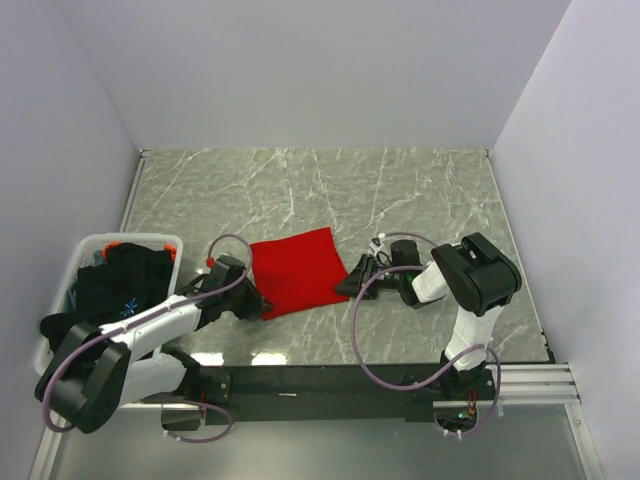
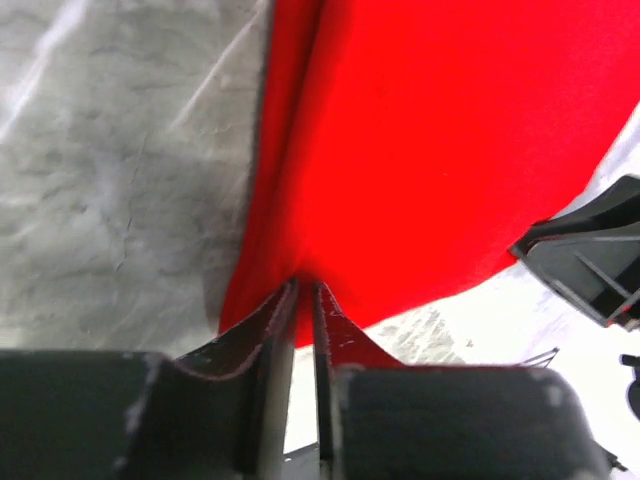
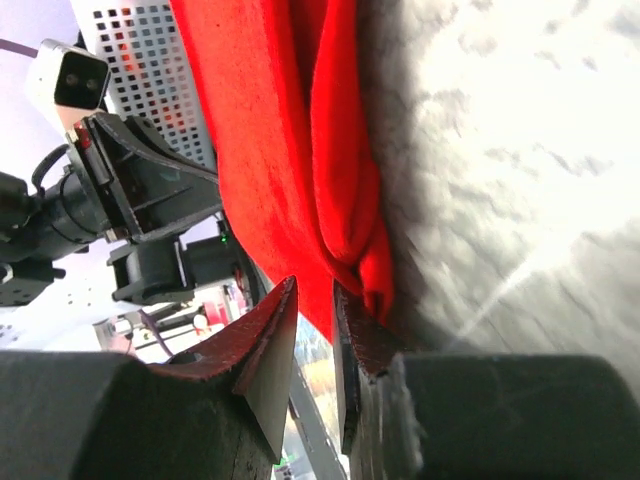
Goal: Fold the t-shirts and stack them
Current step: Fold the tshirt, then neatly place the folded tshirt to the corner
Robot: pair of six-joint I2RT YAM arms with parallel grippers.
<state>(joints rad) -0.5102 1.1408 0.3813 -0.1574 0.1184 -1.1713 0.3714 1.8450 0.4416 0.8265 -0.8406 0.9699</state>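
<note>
White slotted basket (image 1: 140,238) at marble table's (image 1: 400,190) left edge.

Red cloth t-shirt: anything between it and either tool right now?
Nothing visible. The left tool pinches the red cloth t-shirt at its near left corner, the right tool at its bunched right corner. The white slotted plastic basket of black shirts sits apart, off to the left.

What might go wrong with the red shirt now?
1. The left gripper pinches only the very edge of the red shirt, so the cloth may slip out if it is pulled.
2. The right gripper sits at a bunched fold, and it is unclear whether it really holds it. If only one side lifts, the neat fold may fall open.
</note>
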